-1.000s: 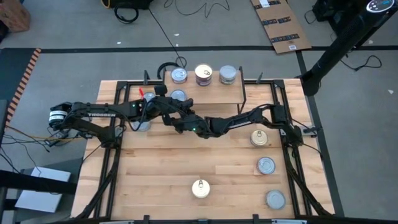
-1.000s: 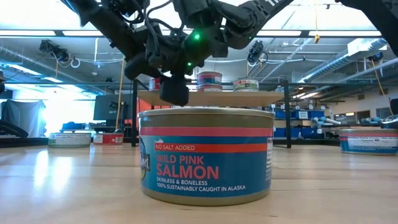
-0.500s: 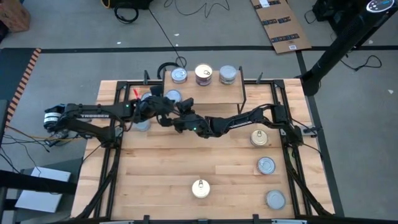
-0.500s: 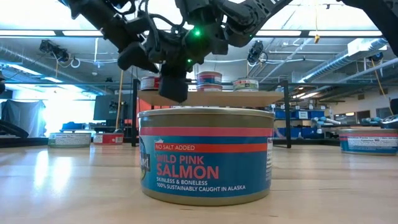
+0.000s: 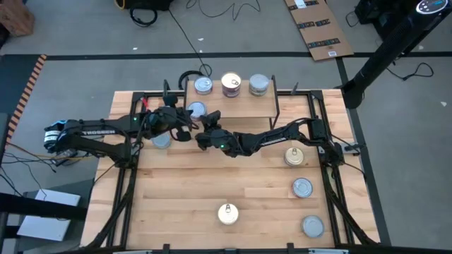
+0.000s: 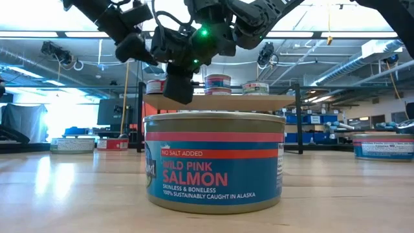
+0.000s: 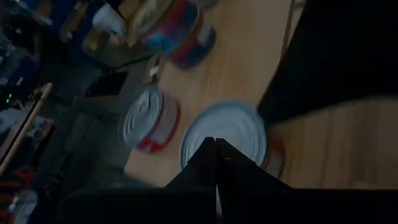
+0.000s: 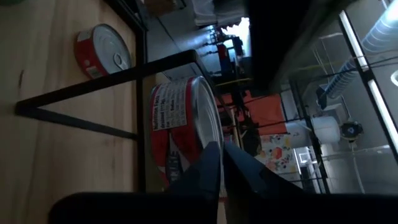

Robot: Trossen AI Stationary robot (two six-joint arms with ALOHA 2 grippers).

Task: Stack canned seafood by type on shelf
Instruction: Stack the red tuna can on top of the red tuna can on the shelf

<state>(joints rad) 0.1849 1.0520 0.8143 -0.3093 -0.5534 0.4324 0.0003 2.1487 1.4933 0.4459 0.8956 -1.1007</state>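
Observation:
Several tins of canned seafood stand on the shelf (image 5: 236,106). Three are in its far row. A red-sided tin (image 5: 196,110) stands alone at the shelf's front left on its base. My right gripper (image 8: 221,149) reaches in from the right, level, with its fingers closed at that tin's near edge. My left gripper (image 7: 216,144) is shut and holds nothing. It hangs left of and above that tin (image 7: 227,134), clear of it. More tins rest on the tabletop. My right gripper has the red-sided tin's top rim (image 8: 215,127) between its two nearly closed fingers, on the side of the tin that faces the table's near edge. The fingers come about level, from the near right. The fingertips cover the exact spot. The tin stands upright on the shelf.
One tin (image 5: 161,141) sits on the table under my left arm. Three lie along the right side (image 5: 302,187). A salmon tin (image 6: 213,162) stands near the front edge. The shelf's black legs (image 8: 93,87) and the table's black frame border the work area.
My left gripper, still shut, has drawn back toward the table's left edge and risen, moving away from the front-left tin on the shelf. My right arm has stayed where it was beside that tin.

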